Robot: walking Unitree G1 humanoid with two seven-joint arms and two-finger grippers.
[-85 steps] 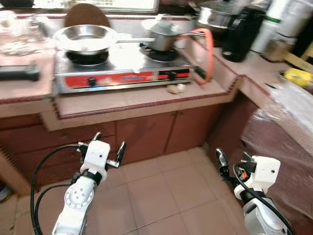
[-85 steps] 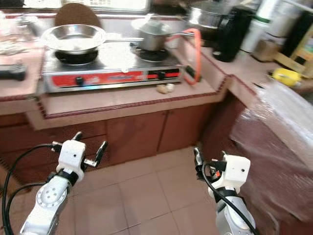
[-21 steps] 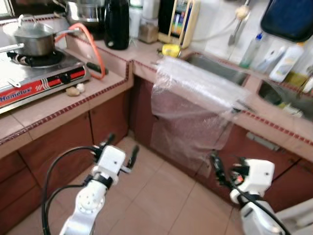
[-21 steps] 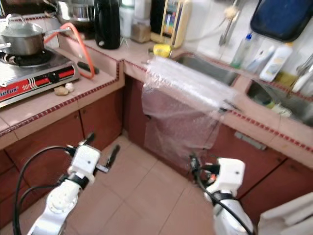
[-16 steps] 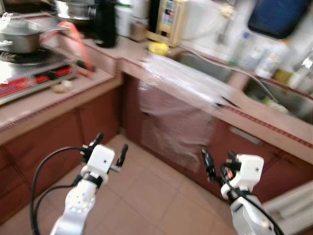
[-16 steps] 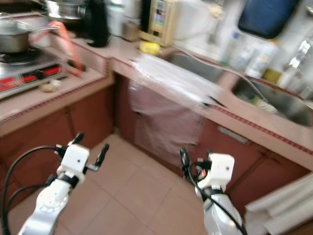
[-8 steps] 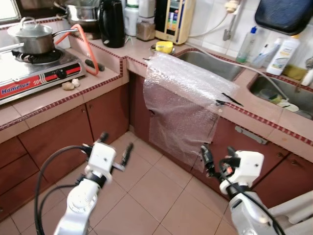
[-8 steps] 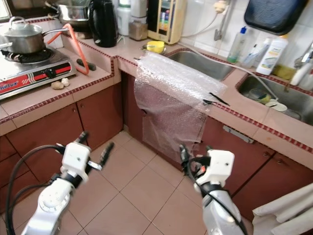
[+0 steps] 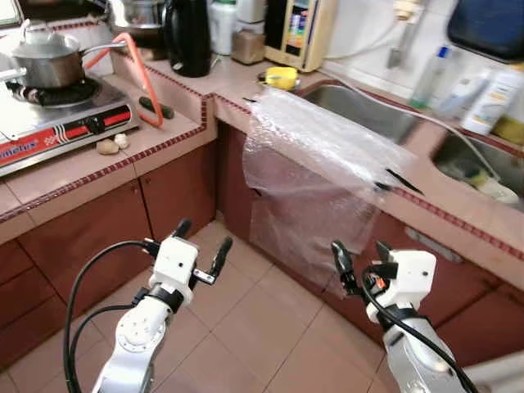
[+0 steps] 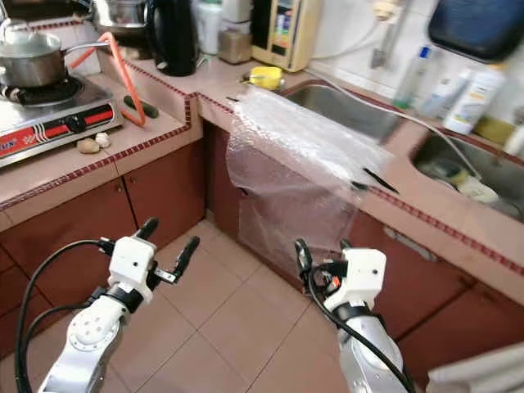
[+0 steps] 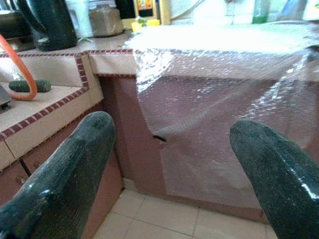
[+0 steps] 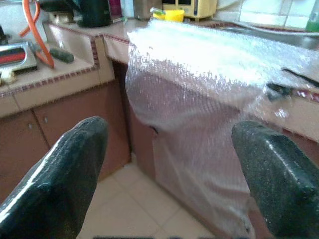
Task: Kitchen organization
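Observation:
A sheet of bubble wrap lies over the counter edge beside the steel sink and hangs down the red-brown cabinet front. My left gripper is held low over the tiled floor, open and empty, facing the cabinets. My right gripper is open and empty too, low in front of the hanging bubble wrap. In the left wrist view the same sheet of bubble wrap shows between the spread fingers. A small yellow item sits on the counter corner behind the sheet.
A gas stove with a lidded pot and an orange hose is on the left counter. A black kettle stands in the corner. Bottles stand behind a second basin. A dark thin tool lies on the counter edge.
The view has swung from the stove round to the sink corner, then shifted slightly. Both grippers stay open and empty at the same low height.

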